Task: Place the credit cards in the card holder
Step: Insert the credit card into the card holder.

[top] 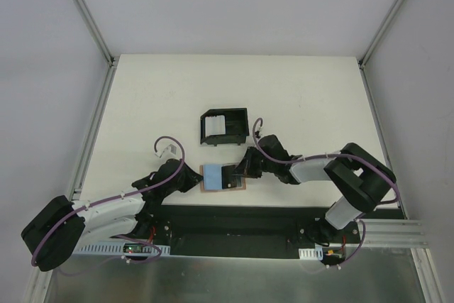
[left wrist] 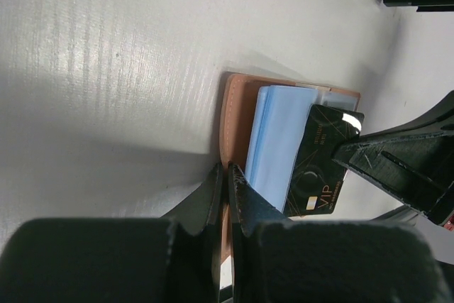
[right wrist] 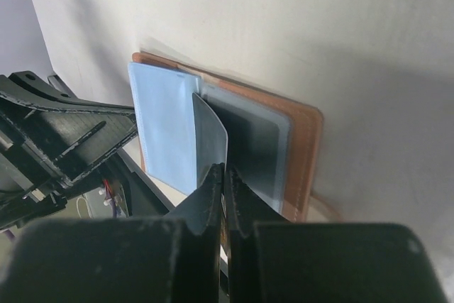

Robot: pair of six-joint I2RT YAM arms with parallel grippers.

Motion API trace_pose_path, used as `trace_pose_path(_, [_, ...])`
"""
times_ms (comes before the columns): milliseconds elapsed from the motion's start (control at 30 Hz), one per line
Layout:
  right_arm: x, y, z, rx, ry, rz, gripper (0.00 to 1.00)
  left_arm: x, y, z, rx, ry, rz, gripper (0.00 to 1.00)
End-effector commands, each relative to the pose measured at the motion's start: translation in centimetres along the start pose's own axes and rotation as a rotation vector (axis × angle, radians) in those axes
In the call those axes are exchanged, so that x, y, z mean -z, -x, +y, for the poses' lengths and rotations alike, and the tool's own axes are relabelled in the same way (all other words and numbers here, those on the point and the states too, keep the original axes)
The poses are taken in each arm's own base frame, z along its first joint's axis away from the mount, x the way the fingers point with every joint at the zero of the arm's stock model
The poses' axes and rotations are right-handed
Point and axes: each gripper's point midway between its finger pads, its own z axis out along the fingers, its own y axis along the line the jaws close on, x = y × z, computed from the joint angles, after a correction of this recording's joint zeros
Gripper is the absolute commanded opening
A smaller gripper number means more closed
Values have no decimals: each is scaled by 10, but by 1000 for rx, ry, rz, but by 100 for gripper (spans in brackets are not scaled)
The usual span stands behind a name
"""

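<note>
Near the front of the white table, the brown card holder is lying open and flat. The left gripper is pinching one edge of the card holder, with its two fingers pressing tight on the leather. A light blue card is lying on top of the open card holder. The right gripper is reaching in from the other side. Its fingers are squeezing the edge of a black card with gold letters that say VIP. That black card is sitting over the card holder and partly covering the blue card. A black box is sitting farther back on the table, apart from the card holder.
</note>
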Motion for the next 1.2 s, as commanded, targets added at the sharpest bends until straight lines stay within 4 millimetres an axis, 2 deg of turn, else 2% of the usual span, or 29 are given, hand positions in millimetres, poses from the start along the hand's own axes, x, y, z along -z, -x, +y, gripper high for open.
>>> trace_pose_path(0, [8, 0, -23, -39, -94, -79, 1, -1, -2, 20, -26, 80, 6, 0])
trace_pose_path(533, [-11, -2, -10, -15, -72, -16, 0, -3, -7, 18, -31, 73, 35, 0])
trace_pose_path(933, [-11, -14, -7, -9, -45, 49, 0, -3, -7, 19, -32, 73, 33, 0])
trace_pose_path(1167, [-22, -13, 13, -11, -27, 29, 1, -4, -7, 17, -32, 67, 38, 0])
